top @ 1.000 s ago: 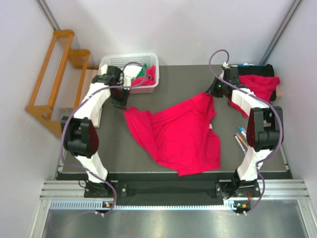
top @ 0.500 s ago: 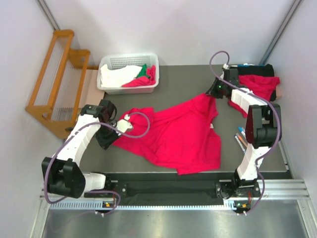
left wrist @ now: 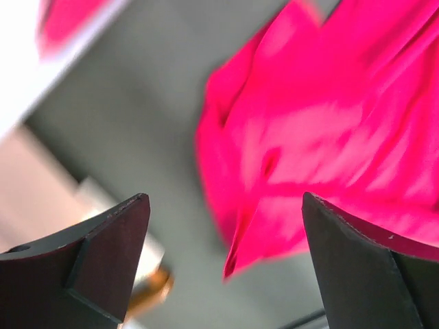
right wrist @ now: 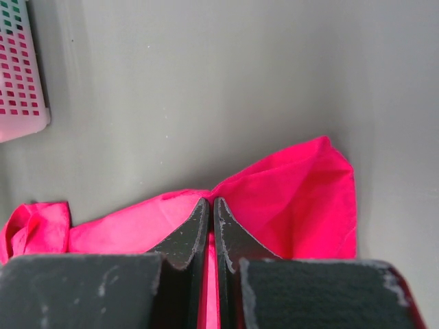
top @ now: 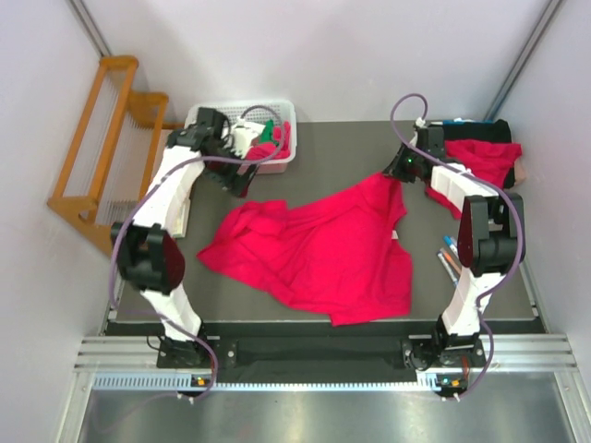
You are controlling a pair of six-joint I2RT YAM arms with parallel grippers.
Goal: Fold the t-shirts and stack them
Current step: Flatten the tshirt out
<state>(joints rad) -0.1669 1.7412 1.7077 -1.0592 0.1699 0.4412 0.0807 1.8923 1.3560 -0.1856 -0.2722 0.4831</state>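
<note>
A crimson t-shirt (top: 323,249) lies spread and wrinkled across the middle of the dark table. My right gripper (top: 399,171) is shut on its far right corner; in the right wrist view the fingers (right wrist: 209,202) are pressed together with the red t-shirt (right wrist: 295,199) pinched between them. My left gripper (top: 235,180) hovers above the table near the basket, apart from the shirt. Its jaws stand wide open and empty (left wrist: 225,200), with the t-shirt's left part (left wrist: 329,123) blurred below. A second red t-shirt (top: 485,159) lies bunched at the far right.
A white basket (top: 242,111) at the far left holds white, green and red cloth; its corner (right wrist: 20,82) shows in the right wrist view. A wooden rack (top: 102,138) stands left of the table. Pens (top: 450,258) lie near the right edge.
My left gripper dragged the shirt's left corner toward the near left, opened and let it go, then swung back up beside the basket. The right gripper has held still.
</note>
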